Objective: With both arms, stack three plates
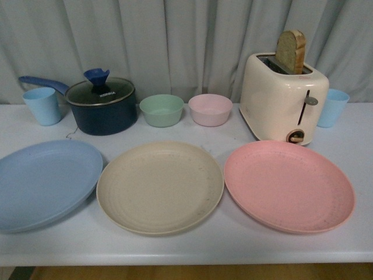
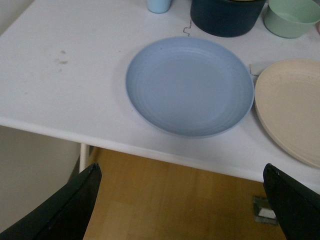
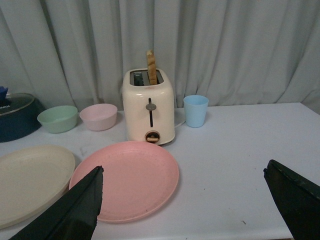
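Nothing stacked yet. Blue plate, beige plate, pink plate flat in row on surface, rims just beside each other. Left tool spread, empty, facing blue plate. Right tool spread, empty, facing pink plate. Suggest: pinch near rim, lift clear of beige rim, centre over it, then release.

A left plate, middle plate and right plate are laid in a row along the surface front; behind are ranged, left to right, first cup, pot, first bowl, second bowl, toaster holding bread, second cup.
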